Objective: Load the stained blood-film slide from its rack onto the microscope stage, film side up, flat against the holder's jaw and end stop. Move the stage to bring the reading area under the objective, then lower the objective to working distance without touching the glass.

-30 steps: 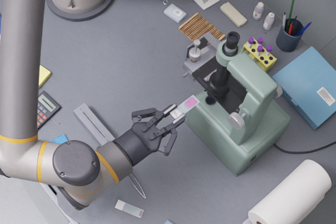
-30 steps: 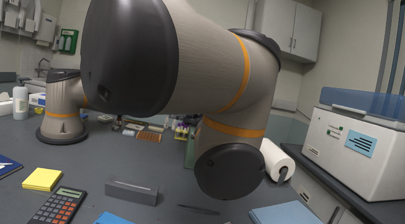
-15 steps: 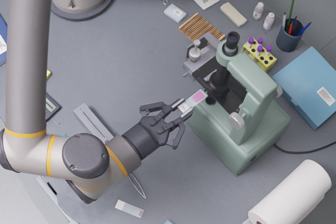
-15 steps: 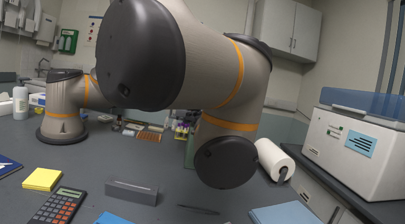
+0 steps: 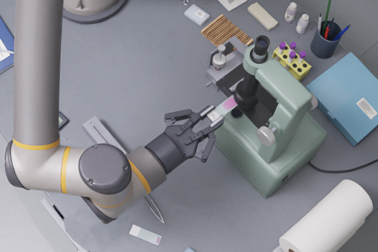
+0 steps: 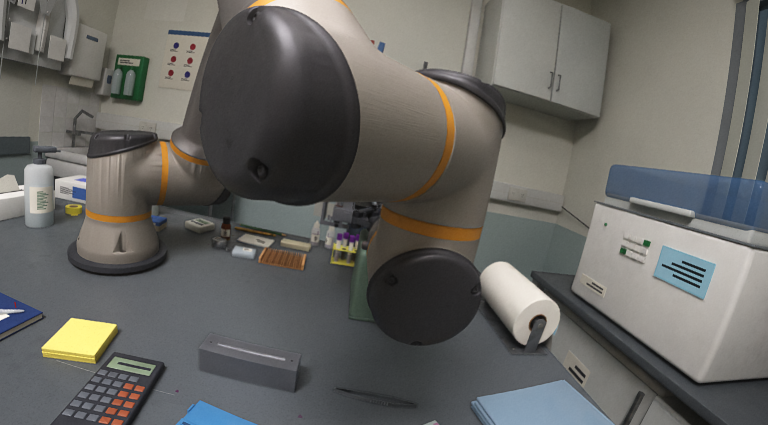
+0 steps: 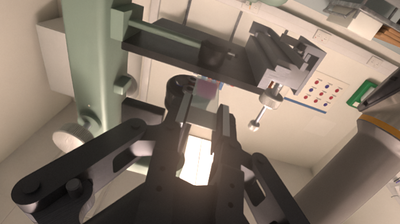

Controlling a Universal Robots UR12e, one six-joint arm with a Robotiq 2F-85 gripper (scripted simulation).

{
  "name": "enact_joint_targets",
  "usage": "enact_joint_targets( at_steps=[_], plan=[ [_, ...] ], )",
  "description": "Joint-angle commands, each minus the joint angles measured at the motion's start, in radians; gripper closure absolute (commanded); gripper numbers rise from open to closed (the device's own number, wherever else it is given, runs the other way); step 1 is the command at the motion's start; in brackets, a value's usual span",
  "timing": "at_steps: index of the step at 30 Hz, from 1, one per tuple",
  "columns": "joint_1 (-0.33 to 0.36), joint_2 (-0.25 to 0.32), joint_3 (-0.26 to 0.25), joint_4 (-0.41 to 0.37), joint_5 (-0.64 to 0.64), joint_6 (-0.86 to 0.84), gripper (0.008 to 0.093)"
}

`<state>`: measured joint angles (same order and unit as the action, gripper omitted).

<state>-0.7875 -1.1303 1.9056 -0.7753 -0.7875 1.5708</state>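
Observation:
At the green microscope [image 5: 271, 127] on the right of the bench, the stained slide [image 5: 224, 106] is held by its white label end in my closed gripper [image 5: 213, 116], and its pink film end reaches in over the near edge of the black stage [image 5: 259, 106], just beside the black objective [image 5: 245, 95]. The pink film faces up. In the wrist camera the slide [image 7: 203, 98] runs forward from my fingers [image 7: 203, 115] toward the stage [image 7: 188, 56] and its grey slide holder [image 7: 283, 62]. The arm hides all of this from the second side camera.
The microscope's focus knob [image 5: 265, 135] sticks out just right of my gripper. The grey slide rack [image 6: 249, 361] sits on the near bench by tweezers [image 6: 374, 396]. A spare slide [image 5: 145, 234], a paper roll [image 5: 326, 218] and a blue box [image 5: 345, 96] lie around the microscope.

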Motion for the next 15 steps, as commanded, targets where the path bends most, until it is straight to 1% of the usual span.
enact_joint_targets(
  at_steps=[1,15],
  plan=[
    [0.001,-0.001,0.0,0.0,0.001,0.0,0.0934],
    [0.01,-0.007,0.009,-0.004,0.01,0.0,0.0934]
  ],
)
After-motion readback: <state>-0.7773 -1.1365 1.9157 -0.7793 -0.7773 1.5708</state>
